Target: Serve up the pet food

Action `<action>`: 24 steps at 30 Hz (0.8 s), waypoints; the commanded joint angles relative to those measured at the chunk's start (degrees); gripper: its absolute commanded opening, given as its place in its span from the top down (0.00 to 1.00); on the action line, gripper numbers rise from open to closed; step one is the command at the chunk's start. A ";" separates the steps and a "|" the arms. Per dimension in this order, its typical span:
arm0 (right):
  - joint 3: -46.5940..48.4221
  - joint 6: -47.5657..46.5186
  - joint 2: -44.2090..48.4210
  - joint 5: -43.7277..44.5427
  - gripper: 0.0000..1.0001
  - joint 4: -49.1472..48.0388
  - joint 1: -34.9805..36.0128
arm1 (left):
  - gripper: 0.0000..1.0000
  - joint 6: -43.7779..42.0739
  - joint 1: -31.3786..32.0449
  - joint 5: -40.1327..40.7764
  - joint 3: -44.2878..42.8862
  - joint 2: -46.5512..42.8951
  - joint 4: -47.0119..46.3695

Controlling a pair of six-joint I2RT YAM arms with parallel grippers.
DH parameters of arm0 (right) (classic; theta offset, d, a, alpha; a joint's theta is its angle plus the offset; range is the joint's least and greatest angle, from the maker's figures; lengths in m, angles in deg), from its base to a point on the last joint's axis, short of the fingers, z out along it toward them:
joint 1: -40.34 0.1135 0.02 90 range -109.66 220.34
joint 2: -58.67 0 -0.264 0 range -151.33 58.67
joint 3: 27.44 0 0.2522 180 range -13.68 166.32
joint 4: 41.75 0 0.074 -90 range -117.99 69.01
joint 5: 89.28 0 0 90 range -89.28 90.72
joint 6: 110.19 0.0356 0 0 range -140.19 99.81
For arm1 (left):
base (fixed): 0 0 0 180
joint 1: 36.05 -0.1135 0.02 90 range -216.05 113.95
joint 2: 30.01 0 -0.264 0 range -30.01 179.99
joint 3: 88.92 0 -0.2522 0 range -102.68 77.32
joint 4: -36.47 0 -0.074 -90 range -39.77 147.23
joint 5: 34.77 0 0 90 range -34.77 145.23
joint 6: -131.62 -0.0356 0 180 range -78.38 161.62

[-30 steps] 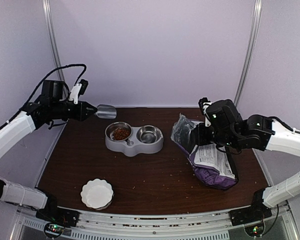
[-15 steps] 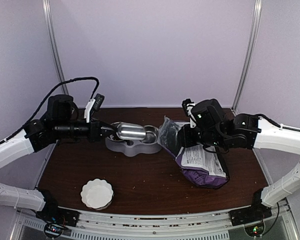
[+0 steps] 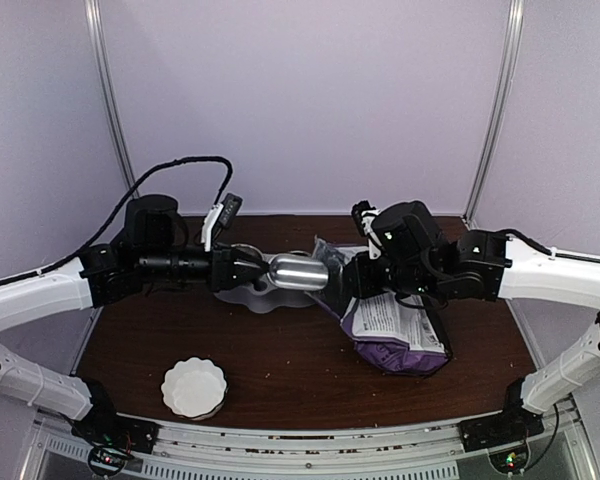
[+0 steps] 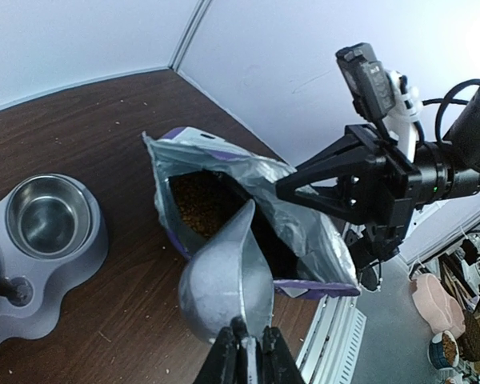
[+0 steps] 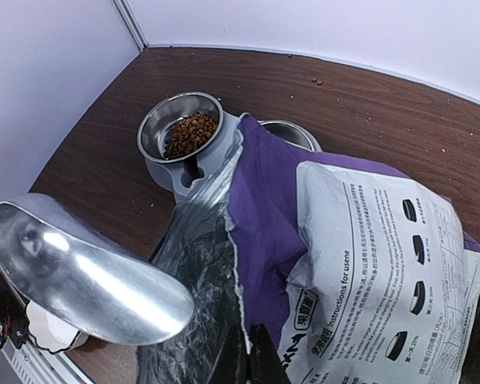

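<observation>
The left gripper (image 4: 246,346) has its jaws pinched narrow on the handle of the metal scoop (image 4: 228,276), which it holds above the table (image 3: 300,365) with the tip pointing into the open mouth of the purple-and-white bag (image 5: 360,240); whether the tip touches the foil lip is hard to tell. The right gripper (image 5: 246,344) is clamped tight on the bag's upper edge, with that edge lifted. The pet food (image 4: 198,210) shows as a dark heap inside the bag, and more of it lies in one steel bowl of the grey double feeder (image 5: 164,178), just beside the bag.
</observation>
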 commanded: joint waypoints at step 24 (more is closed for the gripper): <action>-1.95 -0.55 6.02 6.72 0.35 0.11 -0.79 | 1.00 4.18 7.26 2.76 -6.56 24.79 -5.02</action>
